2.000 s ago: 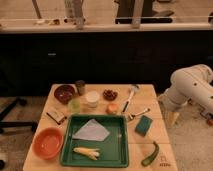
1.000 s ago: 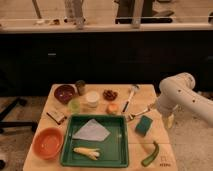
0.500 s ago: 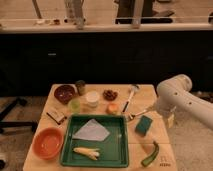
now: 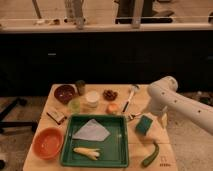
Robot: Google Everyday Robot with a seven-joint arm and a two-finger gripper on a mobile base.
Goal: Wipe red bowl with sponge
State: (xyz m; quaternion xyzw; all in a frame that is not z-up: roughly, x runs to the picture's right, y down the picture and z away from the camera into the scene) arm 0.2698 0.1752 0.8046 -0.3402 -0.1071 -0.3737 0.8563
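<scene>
end effector (image 4: 153,116) is above sponge (image 4: 145,125) at right, likely for a grab | grip cannot be told | red bowl (image 4: 48,142) not yet wiped

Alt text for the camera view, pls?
A white robot arm reaches in from the right, its gripper close above a teal sponge on a wooden table. A red bowl sits at the front left, beside a green tray holding a cloth.
</scene>
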